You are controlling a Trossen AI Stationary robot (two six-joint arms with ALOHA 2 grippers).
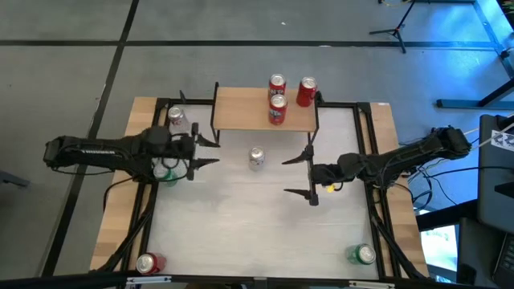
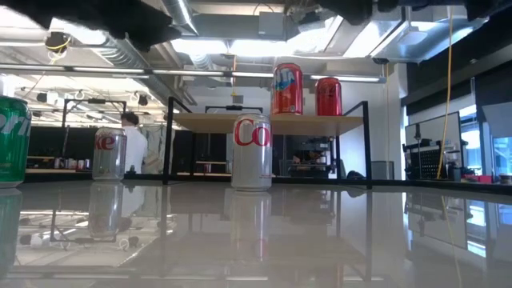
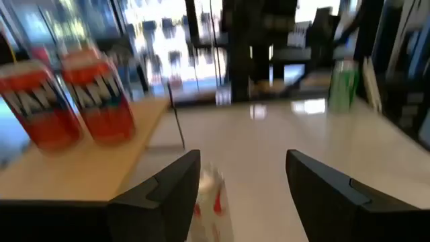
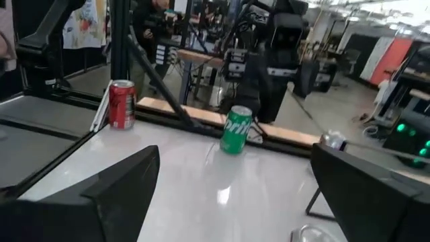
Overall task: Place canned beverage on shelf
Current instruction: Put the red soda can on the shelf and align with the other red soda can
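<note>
From above, the left gripper (image 1: 207, 152) has its fingers spread apart with nothing between them, and the silver can (image 1: 256, 158) stands on the table just ahead of its tips, in front of the shelf (image 1: 241, 119) carrying three red cans (image 1: 278, 108). The right gripper (image 1: 299, 177) gapes wide and empty, the silver can off beyond its tips. At table height, that silver can (image 2: 252, 152) is upright before the shelf (image 2: 208, 121); the left wrist shows it low between the spread fingers (image 3: 169, 191).

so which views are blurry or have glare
Left wrist view: motion-smeared, the red cans and the silver can near the left gripper are soft. Low view: glossy tabletop mirrors the ceiling lights. High view: sharp, blue cast at top right.
</note>
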